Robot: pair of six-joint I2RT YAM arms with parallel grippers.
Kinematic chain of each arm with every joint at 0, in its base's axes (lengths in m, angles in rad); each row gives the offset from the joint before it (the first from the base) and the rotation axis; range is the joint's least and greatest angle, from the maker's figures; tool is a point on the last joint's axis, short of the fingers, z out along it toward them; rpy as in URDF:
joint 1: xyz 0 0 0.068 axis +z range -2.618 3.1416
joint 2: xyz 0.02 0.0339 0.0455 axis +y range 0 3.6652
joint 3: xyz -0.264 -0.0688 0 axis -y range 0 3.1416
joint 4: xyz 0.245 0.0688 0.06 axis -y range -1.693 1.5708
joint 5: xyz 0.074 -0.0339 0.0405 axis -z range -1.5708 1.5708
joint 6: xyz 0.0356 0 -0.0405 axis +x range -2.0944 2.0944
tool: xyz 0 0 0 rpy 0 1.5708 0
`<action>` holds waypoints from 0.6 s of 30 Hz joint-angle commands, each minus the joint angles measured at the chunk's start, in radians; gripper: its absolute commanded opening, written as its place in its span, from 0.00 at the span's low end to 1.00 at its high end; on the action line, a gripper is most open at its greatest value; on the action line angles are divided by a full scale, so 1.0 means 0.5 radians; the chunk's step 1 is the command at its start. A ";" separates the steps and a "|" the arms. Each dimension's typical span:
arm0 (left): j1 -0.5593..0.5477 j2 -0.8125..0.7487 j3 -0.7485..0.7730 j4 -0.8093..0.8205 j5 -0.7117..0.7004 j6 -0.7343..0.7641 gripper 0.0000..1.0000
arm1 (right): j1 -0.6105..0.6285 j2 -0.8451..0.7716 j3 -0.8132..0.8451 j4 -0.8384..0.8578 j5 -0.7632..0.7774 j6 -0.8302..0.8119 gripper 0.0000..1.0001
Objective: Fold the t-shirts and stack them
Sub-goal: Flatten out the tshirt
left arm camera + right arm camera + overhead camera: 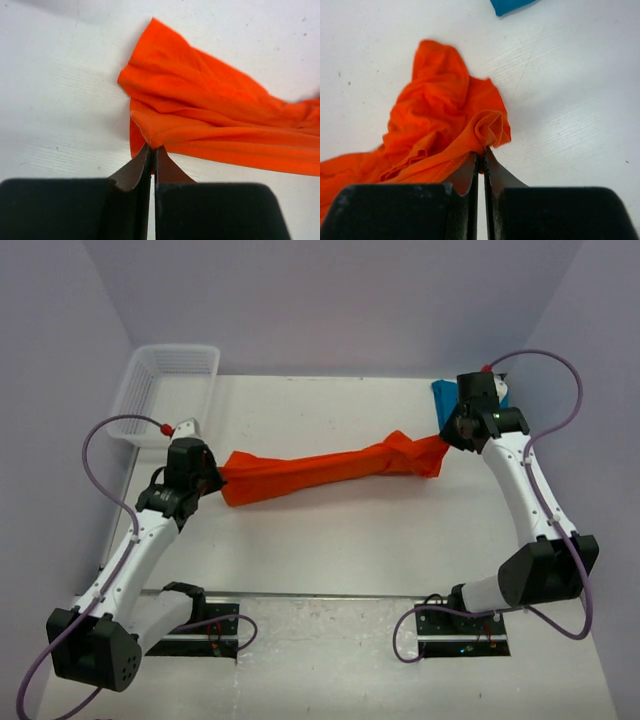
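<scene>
The orange-red t-shirt (320, 472) is stretched into a long bunched band across the table between my two grippers. My left gripper (212, 480) is shut on its left end, which shows in the left wrist view (210, 115) pinched at the fingertips (152, 149). My right gripper (447, 437) is shut on its right end, seen bunched in the right wrist view (440, 130) at the fingertips (482, 154). The teal-blue t-shirt (444, 398) lies at the far right, mostly hidden behind my right arm; a corner of it shows in the right wrist view (510, 6).
A white mesh basket (165, 390) stands at the far left corner of the white table (330, 540). Purple walls close in the back and both sides. Purple cables loop off both arms.
</scene>
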 commanded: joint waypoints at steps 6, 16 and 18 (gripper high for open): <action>0.025 -0.274 0.346 -0.092 -0.063 0.254 0.00 | -0.017 -0.218 0.187 0.083 0.027 -0.182 0.00; 0.022 -0.430 0.905 -0.015 0.462 0.460 0.00 | 0.173 -0.659 0.340 0.185 -0.045 -0.458 0.00; 0.022 -0.443 1.085 -0.049 0.536 0.484 0.00 | 0.198 -0.709 0.460 0.142 -0.057 -0.528 0.00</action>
